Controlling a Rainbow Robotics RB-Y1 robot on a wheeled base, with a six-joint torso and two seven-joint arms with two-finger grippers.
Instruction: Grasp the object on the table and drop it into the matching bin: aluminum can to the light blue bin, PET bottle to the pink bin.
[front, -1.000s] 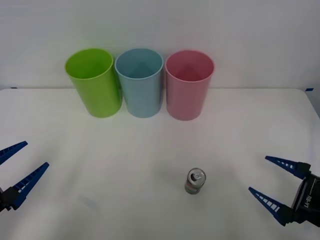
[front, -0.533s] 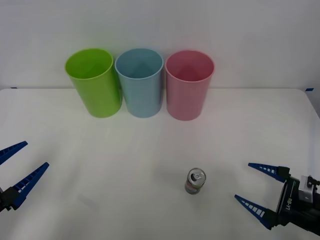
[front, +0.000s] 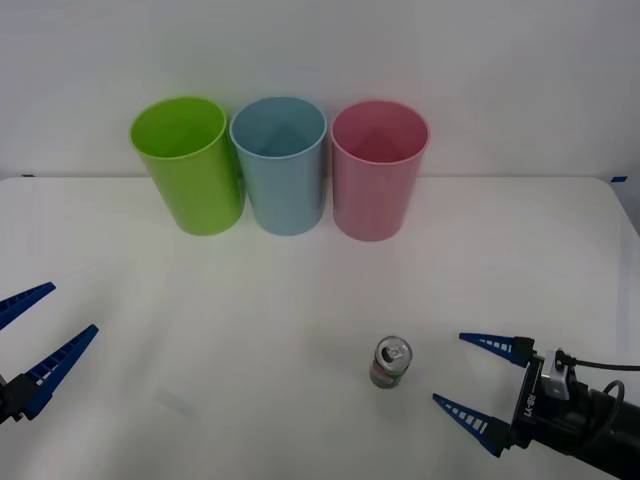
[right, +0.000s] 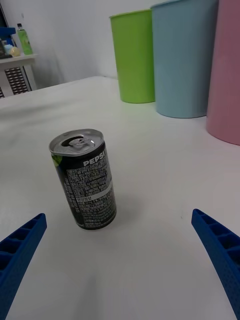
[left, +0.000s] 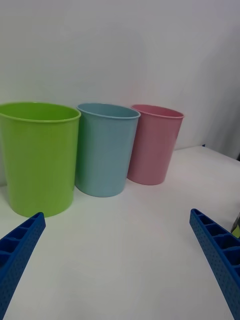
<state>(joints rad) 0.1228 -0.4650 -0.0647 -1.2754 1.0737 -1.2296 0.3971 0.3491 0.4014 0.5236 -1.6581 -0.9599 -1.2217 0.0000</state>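
A: Silver on top and dark on the sides, the aluminum can (front: 390, 362) stands up straight on the white surface (front: 300, 300), near the front and a bit to the right.

B: What is close to it?

A: The right end effector (front: 466, 375) is just beside it, on its right. Its two blue fingers are spread wide apart and hold nothing. In the right wrist view the can (right: 85, 180) sits out ahead of the gap between the two fingers (right: 20, 245), not touching either one.

B: And the bins?

A: Three tall bins stand in a row at the back, well away from the can. The lime green bin (front: 187, 165) is on the left, the light blue bin (front: 280, 165) is in the middle, and the pink bin (front: 378, 170) is on the right. They stand very close to each other.

B: Is anything between the can and the bins?

A: Just bare white surface.

B: And the other arm?

A: The left end effector (front: 30, 335) waits at the left edge, wide open too, with nothing in it.
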